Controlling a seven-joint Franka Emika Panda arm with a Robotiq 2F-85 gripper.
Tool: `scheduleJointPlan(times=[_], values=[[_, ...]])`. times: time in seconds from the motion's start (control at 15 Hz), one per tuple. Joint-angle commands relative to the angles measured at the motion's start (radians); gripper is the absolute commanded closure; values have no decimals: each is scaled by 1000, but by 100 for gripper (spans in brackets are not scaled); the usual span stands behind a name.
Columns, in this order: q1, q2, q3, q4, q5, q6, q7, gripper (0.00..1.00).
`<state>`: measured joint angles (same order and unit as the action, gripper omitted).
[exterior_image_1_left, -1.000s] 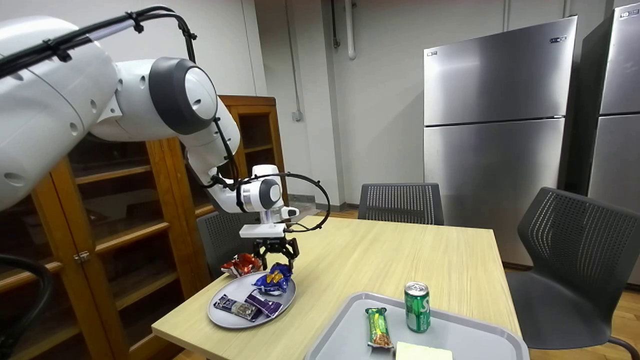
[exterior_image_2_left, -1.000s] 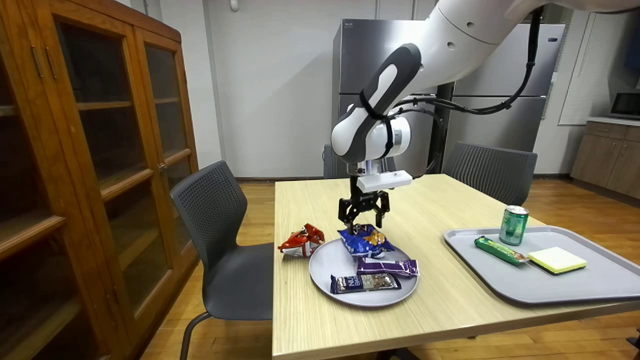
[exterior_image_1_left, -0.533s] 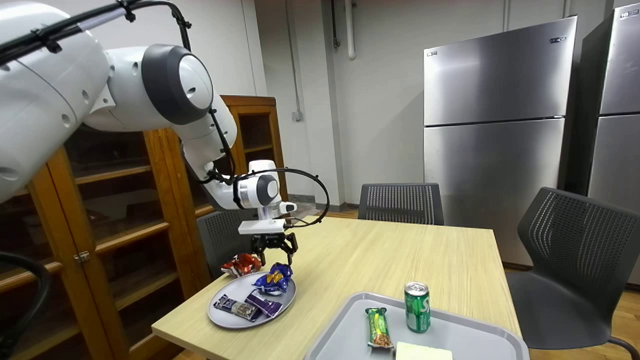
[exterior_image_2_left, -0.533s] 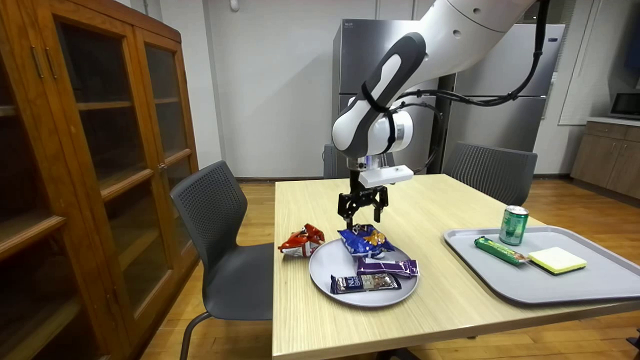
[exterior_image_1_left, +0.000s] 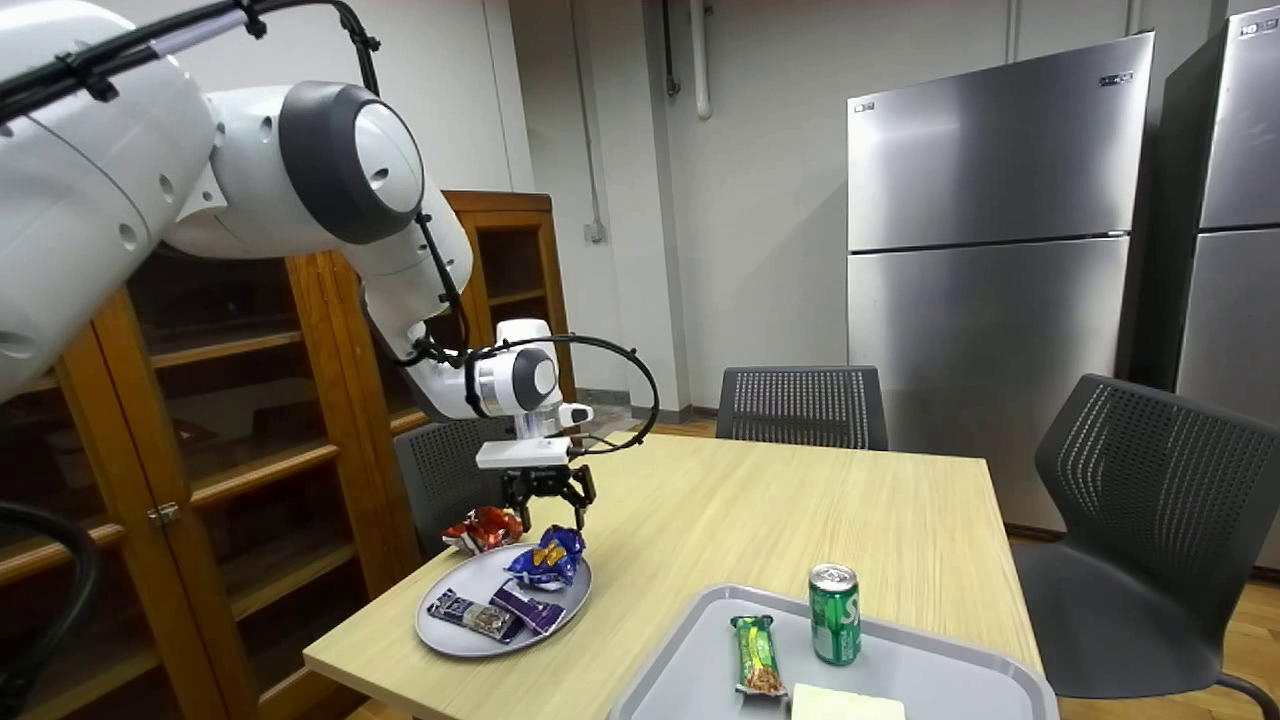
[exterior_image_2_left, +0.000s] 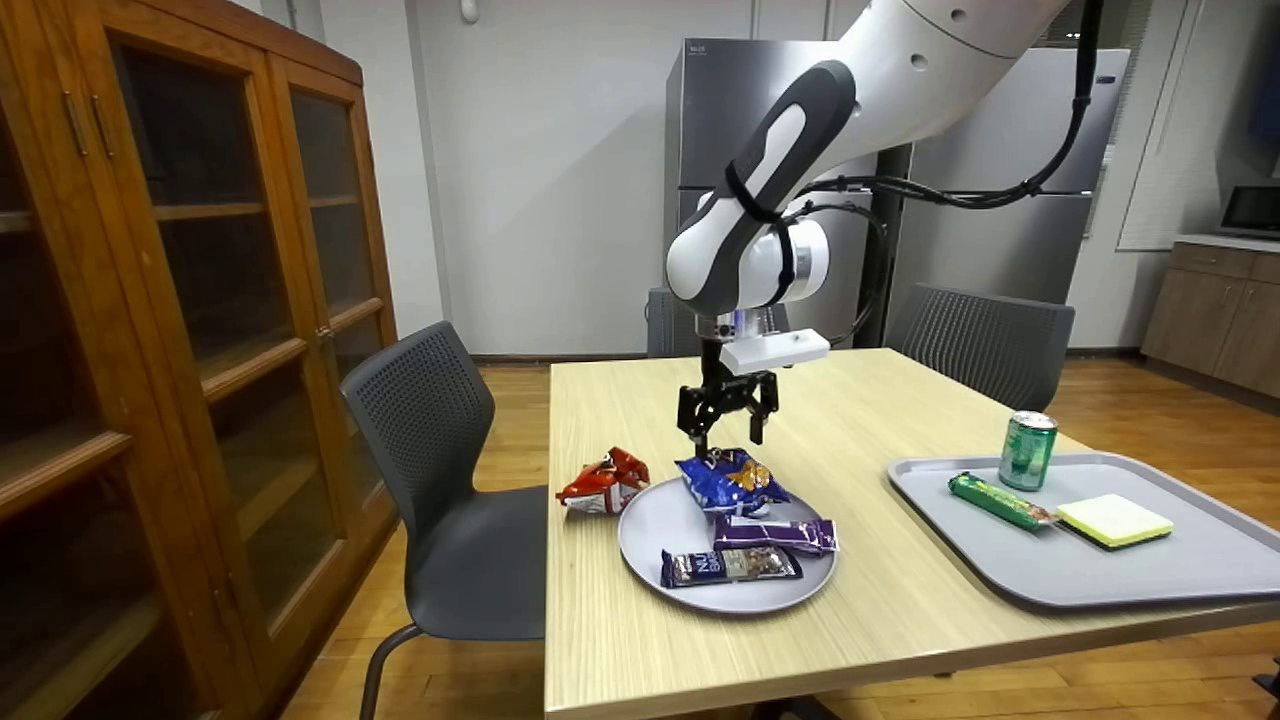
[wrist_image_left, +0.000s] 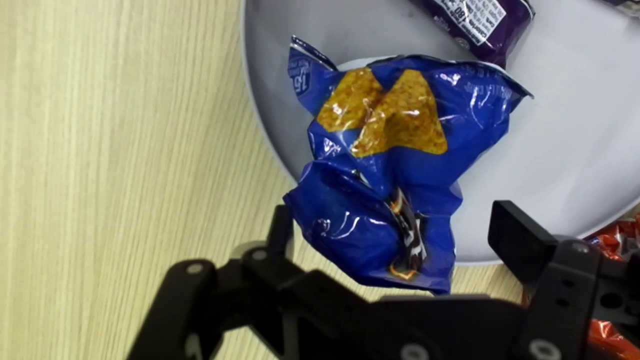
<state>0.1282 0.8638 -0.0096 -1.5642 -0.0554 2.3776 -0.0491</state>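
Blue and crumpled, the chip bag (exterior_image_1_left: 548, 562) lies on the plate (exterior_image_1_left: 480, 575), just below the gripper (exterior_image_1_left: 553, 520), in an exterior view. In an exterior view the red bag (exterior_image_2_left: 605, 485) rests lower, off the gripper's side. In the wrist view the fingers (wrist_image_left: 520, 240) are wide apart, holding nothing, the chip bag's end showing between them.

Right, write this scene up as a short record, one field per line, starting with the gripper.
Tool: gripper, open, holding nothing
Nearest: blue chip bag, just below; contact cannot be told
Dish: gray plate bearing that bag, a purple snack bar and a dark snack bar
Beside dish: red bag on the table
Tray area: gray tray with upright can, green snack bar, apparent sponge
Room: chairs, fridges, wooden cabinet
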Motion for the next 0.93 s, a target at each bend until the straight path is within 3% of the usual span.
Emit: scheduleJointPlan(times=[0.0, 0.87], values=[[-10, 2, 13, 4, -14, -2, 9, 0], [-12, 9, 14, 3, -19, 3, -5, 0]])
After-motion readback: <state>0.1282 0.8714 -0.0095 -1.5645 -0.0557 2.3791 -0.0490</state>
